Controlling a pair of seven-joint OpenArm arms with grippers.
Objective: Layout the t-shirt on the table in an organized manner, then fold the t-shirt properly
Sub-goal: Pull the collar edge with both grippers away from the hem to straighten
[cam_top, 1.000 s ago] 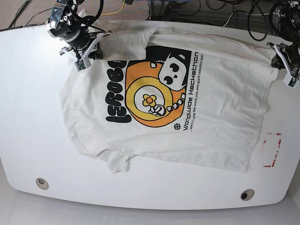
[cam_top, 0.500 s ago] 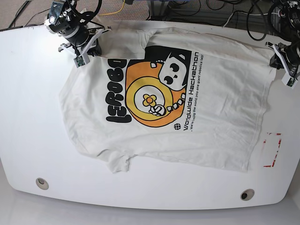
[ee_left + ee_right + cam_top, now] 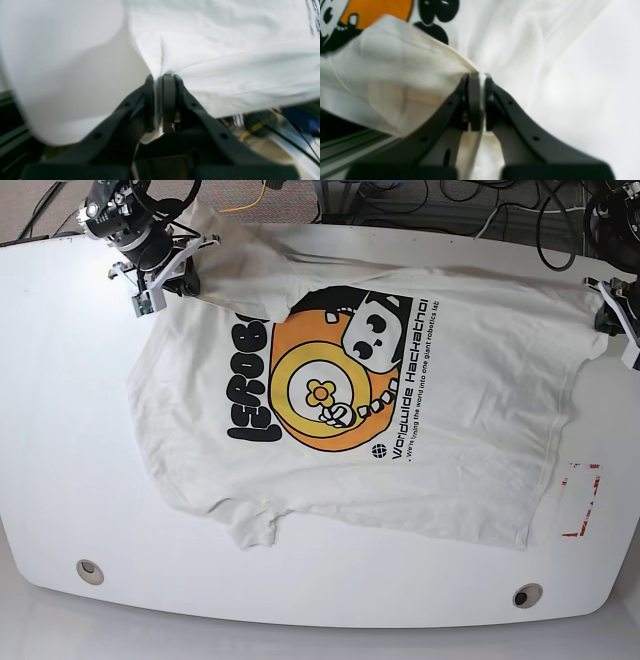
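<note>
The off-white t-shirt [image 3: 470, 410] lies spread on the white table [image 3: 60, 430] with its orange flower graphic [image 3: 320, 390] and black lettering facing up. At the back left, my right gripper [image 3: 172, 280] is shut on a raised fold of the shirt [image 3: 402, 75]; the wrist view shows cloth pinched between its fingertips [image 3: 480, 80]. At the far right edge, my left gripper [image 3: 603, 315] is shut on the shirt's hem corner, with the fabric [image 3: 225, 62] stretched taut away from the pads [image 3: 168, 85]. A small flap still overlaps the top of the graphic.
Two round grey grommet holes [image 3: 90, 570] [image 3: 527, 594] sit near the table's front edge. A red tape mark [image 3: 582, 498] lies just right of the shirt's lower hem. Cables run on the floor behind the table.
My right gripper has drawn its fold back and to the left, covering slightly more of the graphic's top. My left gripper has shifted right, pulling the hem flatter.
</note>
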